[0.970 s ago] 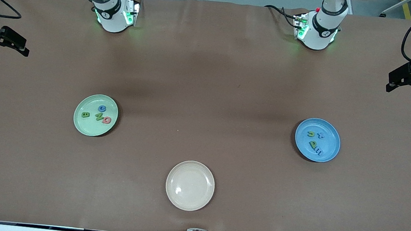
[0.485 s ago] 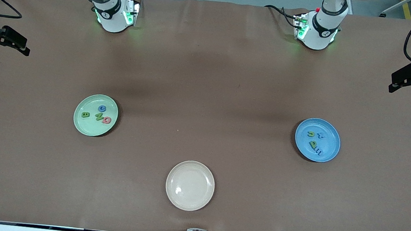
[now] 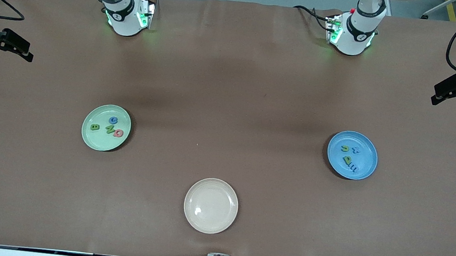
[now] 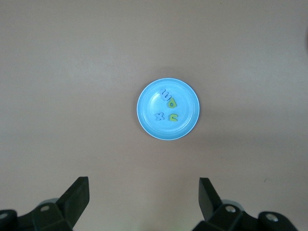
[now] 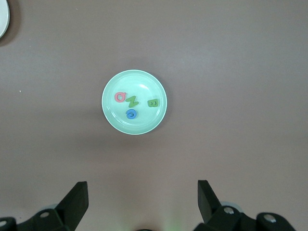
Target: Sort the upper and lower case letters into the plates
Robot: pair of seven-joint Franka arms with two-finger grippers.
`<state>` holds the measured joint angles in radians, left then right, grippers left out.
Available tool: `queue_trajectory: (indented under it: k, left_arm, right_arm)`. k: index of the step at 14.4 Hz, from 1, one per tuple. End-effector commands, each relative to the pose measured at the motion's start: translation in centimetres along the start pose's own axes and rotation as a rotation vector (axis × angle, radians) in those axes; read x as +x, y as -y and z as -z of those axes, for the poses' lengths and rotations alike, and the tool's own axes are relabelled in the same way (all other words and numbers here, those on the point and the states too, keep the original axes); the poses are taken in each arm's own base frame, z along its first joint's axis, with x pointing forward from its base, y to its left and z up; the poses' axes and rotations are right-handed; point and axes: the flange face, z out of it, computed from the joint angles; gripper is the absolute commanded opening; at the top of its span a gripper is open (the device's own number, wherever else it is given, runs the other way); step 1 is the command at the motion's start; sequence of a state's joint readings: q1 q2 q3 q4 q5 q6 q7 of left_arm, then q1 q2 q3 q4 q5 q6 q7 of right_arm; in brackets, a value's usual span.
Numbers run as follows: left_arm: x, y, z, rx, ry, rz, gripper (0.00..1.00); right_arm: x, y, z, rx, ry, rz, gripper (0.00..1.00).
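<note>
Letters (image 3: 109, 127) lie sorted in the mint plate (image 3: 87, 137) and blue plate (image 3: 368, 170); both pincers, left (image 3: 451, 91) and right (image 3: 8, 46), hang wide open and should just wait, well apart from the cream plate (image 3: 209, 222).

A round shallow pale mint green plate (image 3: 106, 127) carries a green letter B (image 3: 94, 127), a blue letter C (image 3: 113, 120), a green letter N (image 3: 109, 128) and a pinkish-red letter Q (image 3: 118, 133). A round shallow medium blue plate (image 3: 352, 155) carries two green letters (image 3: 346, 154) and two blue letters (image 3: 354, 159) that nearly match its own shade. A round plain cream-white plate (image 3: 211, 206) and the flat brown table covering (image 3: 232, 82) show no pattern, and both grippers' fingers (image 4: 77, 195) are black.
</note>
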<state>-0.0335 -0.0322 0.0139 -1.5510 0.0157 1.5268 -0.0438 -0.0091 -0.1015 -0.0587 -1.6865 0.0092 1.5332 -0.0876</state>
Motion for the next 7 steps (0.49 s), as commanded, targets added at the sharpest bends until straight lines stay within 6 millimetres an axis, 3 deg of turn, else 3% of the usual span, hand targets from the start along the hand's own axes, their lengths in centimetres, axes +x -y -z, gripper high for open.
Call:
queue_trajectory:
  k: [1, 7]
  left_arm:
    - [-0.13, -0.31, 0.43, -0.013, -0.010, 0.012, 1.00]
    - [-0.13, -0.44, 0.43, -0.018, -0.010, 0.009, 1.00]
  right_arm:
    - [-0.89, 0.07, 0.35, -0.007, -0.008, 0.006, 1.00]
    - [-0.92, 0.15, 0.25, -0.007, -0.004, 0.008, 1.00]
